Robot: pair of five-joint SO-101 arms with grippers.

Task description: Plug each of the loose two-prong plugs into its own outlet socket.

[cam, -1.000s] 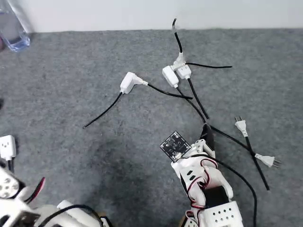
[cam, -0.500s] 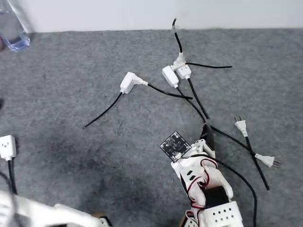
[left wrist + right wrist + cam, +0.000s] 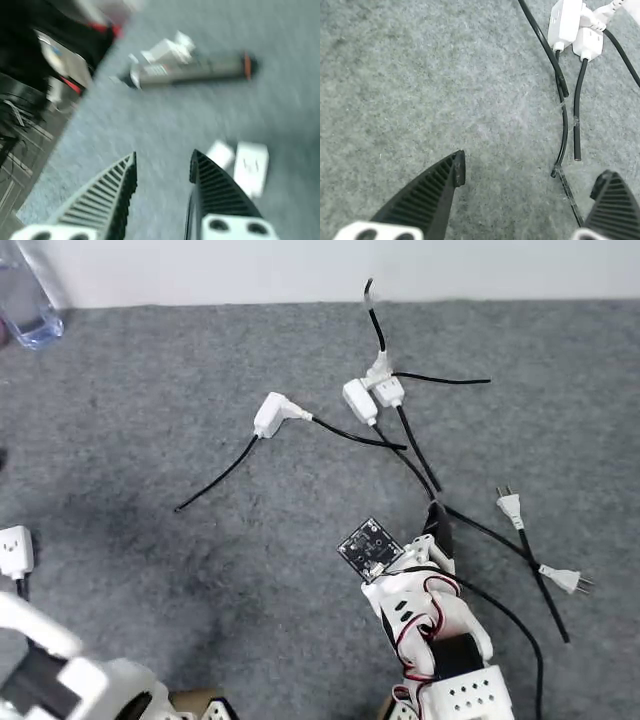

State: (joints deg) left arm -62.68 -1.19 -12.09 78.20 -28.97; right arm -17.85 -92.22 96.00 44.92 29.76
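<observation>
Two loose two-prong plugs (image 3: 510, 505) (image 3: 566, 581) lie on the grey carpet at the right, on black cables. A cluster of white outlet sockets (image 3: 371, 395) (image 3: 566, 22) lies farther back, and one more white socket (image 3: 271, 414) lies to its left. Another white socket (image 3: 15, 550) (image 3: 252, 167) sits at the far left edge. My right gripper (image 3: 532, 175) (image 3: 432, 525) hangs open over the carpet, a black cable (image 3: 563, 125) running between its fingers. My left gripper (image 3: 164, 159) is open and holds nothing, low at the front left, near the left-edge socket.
A clear plastic bottle (image 3: 25, 300) stands at the back left by the white wall. A grey tube with an orange end (image 3: 192, 72) lies on the carpet beyond the left gripper. Black cables cross the right half of the carpet.
The left arm has swung at the front left corner and now sits lower over the carpet. The right arm, plugs and sockets have not moved.
</observation>
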